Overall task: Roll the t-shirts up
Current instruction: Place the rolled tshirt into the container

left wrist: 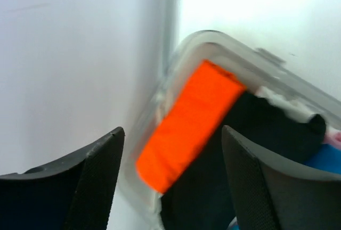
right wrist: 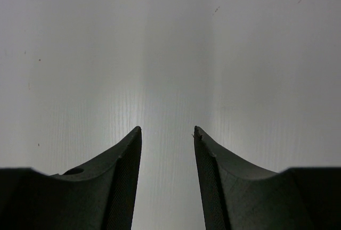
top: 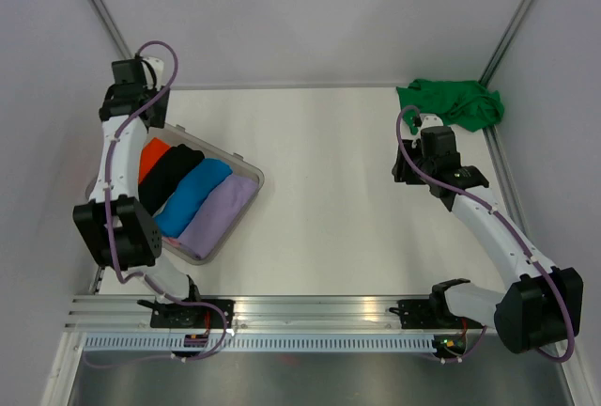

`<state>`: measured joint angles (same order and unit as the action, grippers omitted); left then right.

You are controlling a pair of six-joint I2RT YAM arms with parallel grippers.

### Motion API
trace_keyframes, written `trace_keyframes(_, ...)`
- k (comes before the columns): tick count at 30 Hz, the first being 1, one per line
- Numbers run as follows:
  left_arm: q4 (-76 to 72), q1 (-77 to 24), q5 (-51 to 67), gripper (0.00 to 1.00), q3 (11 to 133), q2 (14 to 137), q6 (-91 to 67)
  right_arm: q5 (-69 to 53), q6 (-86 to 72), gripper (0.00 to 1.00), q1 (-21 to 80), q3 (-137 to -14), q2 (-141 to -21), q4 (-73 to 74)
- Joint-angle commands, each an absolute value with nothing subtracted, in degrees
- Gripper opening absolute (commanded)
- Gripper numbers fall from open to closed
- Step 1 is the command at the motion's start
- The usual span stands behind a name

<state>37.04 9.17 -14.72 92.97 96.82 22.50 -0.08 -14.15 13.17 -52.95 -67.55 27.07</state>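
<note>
The t-shirts sit far apart. The black t-shirt (top: 171,179) lies as a roll in the clear bin (top: 260,179) at the left of the top view, between an orange roll (top: 152,157) and a blue roll (top: 192,196), with a lavender roll (top: 218,216) beyond that. The green t-shirt (top: 453,103) is a crumpled heap in the upper right corner of the table (top: 329,190).

The left gripper (left wrist: 173,131) hangs over the far left corner of the bin with its jaws wide apart and nothing between them. Its own camera looks down on the orange roll and the black fabric beside it. The right gripper (right wrist: 167,129) is over bare table just below the green heap. Its jaws stand partly apart and are empty too.

We judge the black shirt done and the green one to be the step in hand. To do it well, we should lower the right gripper onto one outer edge of the heap and pinch a single layer, not a bunch. Then we should drag it toward the middle of the table, where both arms can reach. The left arm should lift clear of the bin wall before it crosses over. We want the shirt spread flat and its sleeves folded in before we roll. The roll should start at one end, with both grippers keeping the fabric taut so it comes out tight and even.
</note>
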Motion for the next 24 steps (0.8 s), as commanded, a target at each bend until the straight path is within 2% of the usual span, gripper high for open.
trace_keyframes(1, 37.0, 14.58, -19.51, 0.81, 89.75, 90.45, 22.42, 8.87, -12.49, 0.5, 12.92, -57.47, -68.37, 20.22)
trace_keyframes(5, 37.79, 23.0, -18.81, 1.0, 81.58, 81.51, 19.52, 14.31, -9.85, 0.51, 12.83, -60.55, -72.15, 15.84)
trace_keyframes(12, 37.79, 32.43, -15.47, 1.0, 68.48, 69.37, 17.67, 17.05, -7.21, 0.54, 12.39, -60.47, -73.65, 6.69)
trace_keyframes(24, 37.35, 33.22, -10.1, 1.0, 52.57, 51.86, 13.88, 13.97, -6.85, 0.55, 12.3, -55.81, -74.18, -3.42)
